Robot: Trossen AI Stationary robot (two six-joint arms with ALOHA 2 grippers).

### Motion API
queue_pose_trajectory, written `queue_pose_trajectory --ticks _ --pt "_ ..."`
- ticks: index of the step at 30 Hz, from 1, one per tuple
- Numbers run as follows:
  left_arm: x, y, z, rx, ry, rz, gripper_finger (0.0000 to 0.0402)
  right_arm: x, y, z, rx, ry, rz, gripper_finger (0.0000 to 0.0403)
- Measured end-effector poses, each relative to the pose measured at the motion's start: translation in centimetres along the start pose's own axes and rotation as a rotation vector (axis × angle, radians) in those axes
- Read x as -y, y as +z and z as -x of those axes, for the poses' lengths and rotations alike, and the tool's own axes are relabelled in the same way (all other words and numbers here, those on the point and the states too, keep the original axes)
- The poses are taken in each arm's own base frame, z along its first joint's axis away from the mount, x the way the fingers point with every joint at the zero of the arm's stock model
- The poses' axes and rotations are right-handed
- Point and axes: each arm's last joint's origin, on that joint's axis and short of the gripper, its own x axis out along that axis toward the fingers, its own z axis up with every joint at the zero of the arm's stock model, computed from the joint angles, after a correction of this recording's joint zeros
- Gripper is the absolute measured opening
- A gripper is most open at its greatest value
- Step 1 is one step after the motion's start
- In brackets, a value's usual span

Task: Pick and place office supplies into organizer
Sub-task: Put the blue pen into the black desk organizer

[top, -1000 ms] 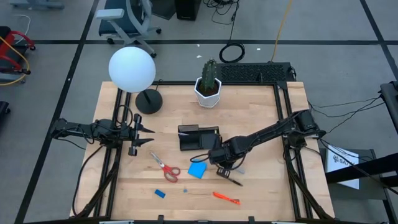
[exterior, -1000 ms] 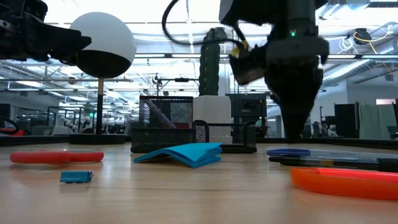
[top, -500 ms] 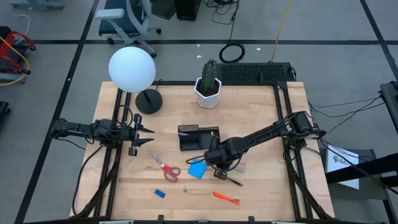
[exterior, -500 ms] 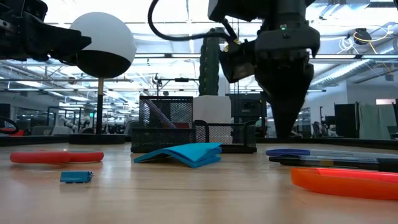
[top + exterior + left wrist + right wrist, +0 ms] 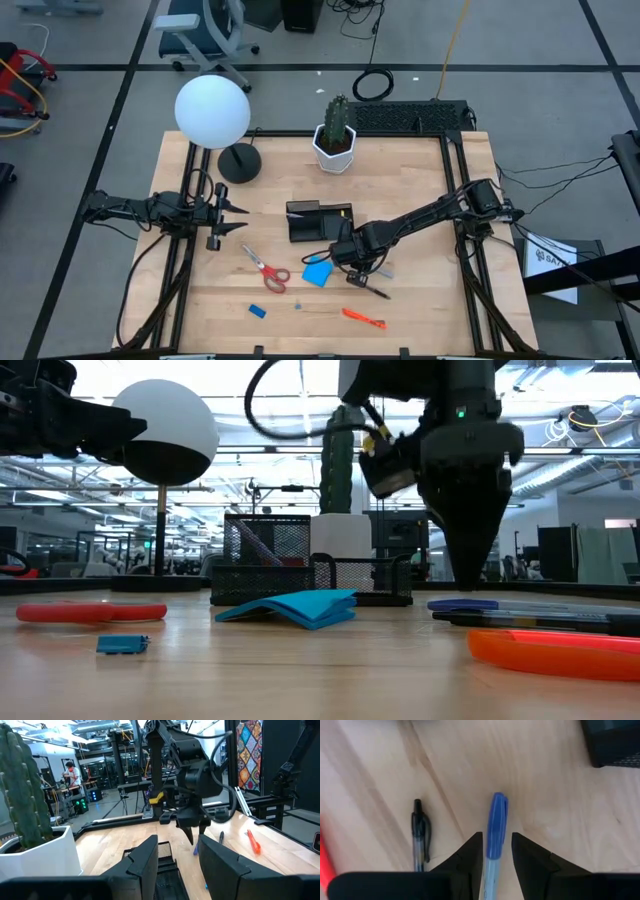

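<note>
The right tool (image 5: 362,268) hangs low over the table (image 5: 420,310), just in front of the organizer (image 5: 318,221), with its fingers (image 5: 465,855) parted on either side of a blue-capped marker (image 5: 495,832). The marker lies flat on the wood between them, and I can't tell whether the fingers touch it. A black pen (image 5: 420,837) lies just beside the marker, roughly parallel to it. An orange pen (image 5: 364,319) lies nearer the table's front edge.

The blue pad (image 5: 318,273) sits just left of the right tool, crumpled rather than flat. The red scissors (image 5: 266,266) lie further left, and a tiny blue block (image 5: 258,311) sits near the front. The organizer stands mid-table, with the supplies lying around it.

The left tool (image 5: 232,214) waits at the table's left side, well apart from everything, its fingers (image 5: 145,862) spread open. Behind are a cactus (image 5: 336,132) in a white pot and a globe lamp (image 5: 212,112).
</note>
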Motion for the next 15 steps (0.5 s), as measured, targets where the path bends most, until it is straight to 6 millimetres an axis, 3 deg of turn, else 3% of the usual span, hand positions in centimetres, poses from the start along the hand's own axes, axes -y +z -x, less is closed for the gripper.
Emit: queue_pose_trajectory --ticks 7,15 --pt "0.0 0.0 0.0 0.0 0.0 0.0 0.0145 -0.2 0.4 -2.4 -0.048 -0.026 0.028 0.0093" --pt "0.0 0.0 0.0 0.0 0.0 0.0 0.0145 0.0 0.8 -2.9 -0.067 0.022 0.045 0.0093"
